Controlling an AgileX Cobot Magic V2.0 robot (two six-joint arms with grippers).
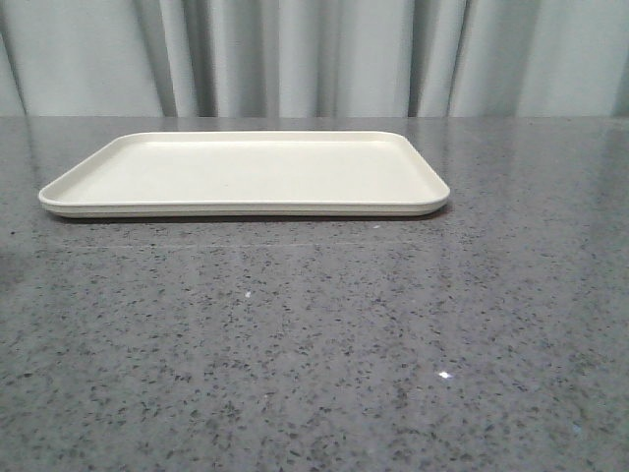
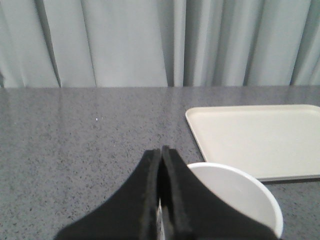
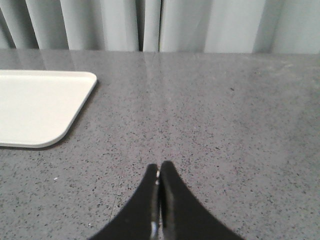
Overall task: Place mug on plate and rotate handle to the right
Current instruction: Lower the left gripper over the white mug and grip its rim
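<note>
The large flat cream-white rectangular plate (image 1: 246, 172) is lying empty on the speckled grey stone table (image 1: 314, 334), in front of the pale grey curtain (image 1: 314, 54). My left gripper (image 2: 161, 155) is hanging with its black fingers (image 2: 148, 190) pressed together. The white cylindrical mug (image 2: 235, 195) is standing open-mouthed at those fingers, off the plate and near its front corner; I cannot tell whether they touch or grip it. Its handle is hidden. My right gripper (image 3: 159, 172) is hovering over bare table, well apart from the plate's far corner, fingers closed tight on nothing.
</note>
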